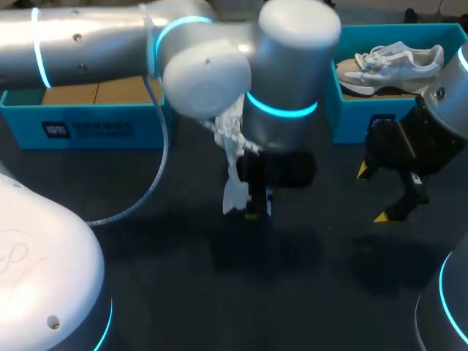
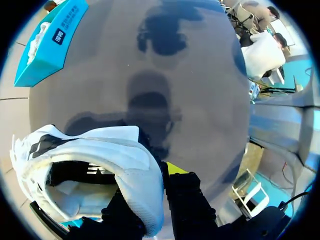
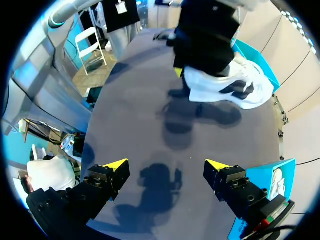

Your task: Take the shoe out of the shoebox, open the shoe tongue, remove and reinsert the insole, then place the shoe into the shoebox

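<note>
Clamping white shoe [image 2: 100,160] above table [image 1: 183,285]: left end effector [image 1: 256,210]; right end effector [image 3: 165,166] apart.

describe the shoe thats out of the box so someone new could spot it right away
Over the middle of the dark table hangs the left hand, shut on a white shoe with black side stripes, held clear of the surface. The only other shoe lies in the blue shoebox at the far right, untouched.

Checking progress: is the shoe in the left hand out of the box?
Out: the left hand holds the shoe above open table.
</note>
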Tool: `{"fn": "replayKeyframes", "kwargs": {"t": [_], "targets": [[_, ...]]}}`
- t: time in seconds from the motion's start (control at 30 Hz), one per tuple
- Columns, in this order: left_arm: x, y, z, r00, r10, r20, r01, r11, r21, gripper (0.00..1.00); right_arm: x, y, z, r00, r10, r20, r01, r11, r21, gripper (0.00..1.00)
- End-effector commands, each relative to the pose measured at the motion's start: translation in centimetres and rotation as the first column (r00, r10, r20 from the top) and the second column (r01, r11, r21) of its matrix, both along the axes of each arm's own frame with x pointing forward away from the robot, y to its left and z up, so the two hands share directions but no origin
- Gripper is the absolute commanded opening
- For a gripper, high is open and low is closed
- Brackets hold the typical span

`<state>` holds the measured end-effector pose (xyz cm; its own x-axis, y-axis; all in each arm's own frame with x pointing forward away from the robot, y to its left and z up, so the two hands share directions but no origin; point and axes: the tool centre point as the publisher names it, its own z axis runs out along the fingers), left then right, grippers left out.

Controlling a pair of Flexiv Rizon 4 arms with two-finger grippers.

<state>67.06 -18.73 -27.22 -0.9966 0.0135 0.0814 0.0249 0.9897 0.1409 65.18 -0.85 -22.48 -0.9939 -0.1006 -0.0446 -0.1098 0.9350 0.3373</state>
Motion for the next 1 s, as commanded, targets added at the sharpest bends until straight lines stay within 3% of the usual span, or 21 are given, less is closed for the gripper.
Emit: {"fn": "replayKeyframes", "kwargs": {"t": [0.03,0.33,0.47,0.73,1.0], "targets": [[2.9,1.2,4.3,0.998,-0.027,-0.048,0.026,1.000,-0.006,0.00,0.1,0.1,-0.1,1.000,0.001,-0.001,-0.001,1.000,-0.001,1.00],[8.8,4.9,9.4,0.986,-0.099,-0.137,0.100,0.995,0.001,0.00,0.1,0.1,-0.1,1.000,0.001,-0.001,-0.001,1.000,-0.001,1.00],[10.5,7.2,11.2,0.977,-0.160,-0.143,0.163,0.987,0.011,0.00,0.1,0.1,-0.1,1.000,0.001,-0.001,-0.001,1.000,-0.001,1.00],[15.2,12.7,14.4,0.971,-0.133,-0.197,0.142,0.989,0.034,0.00,0.1,0.1,-0.1,1.000,0.001,-0.001,-0.001,1.000,-0.001,1.00],[15.2,12.7,14.4,0.971,-0.133,-0.197,0.142,0.989,0.034,0.00,0.1,0.1,-0.1,1.000,0.001,-0.001,-0.001,1.000,-0.001,1.00]]}}
